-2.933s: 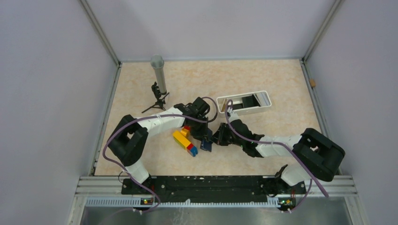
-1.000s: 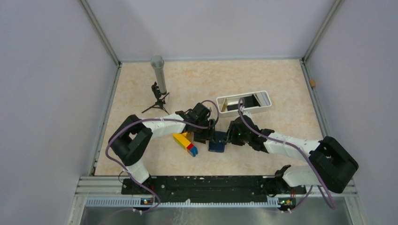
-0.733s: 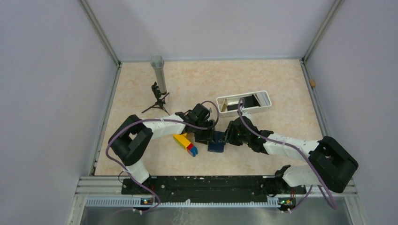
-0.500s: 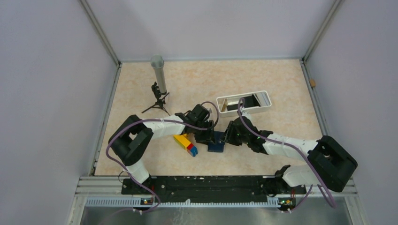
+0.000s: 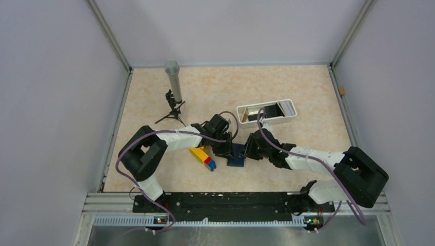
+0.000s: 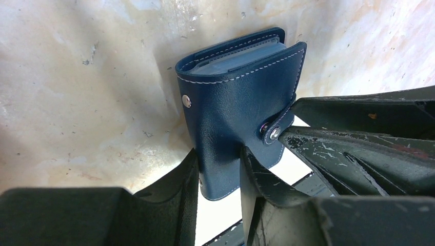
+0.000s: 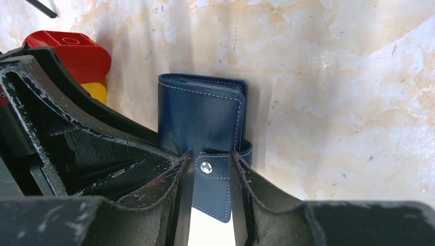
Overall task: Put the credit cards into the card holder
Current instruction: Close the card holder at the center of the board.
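Both claws have narrowed onto the card holder (image 6: 236,118) over the last second. The left claw (image 6: 220,169) clamps its near end between the fingers, and the right claw (image 7: 210,166) pinches the snap strap. The soft, light leather will probably flex, so grip the body and pull the strap. Both arms reach low, wrists facing each other.
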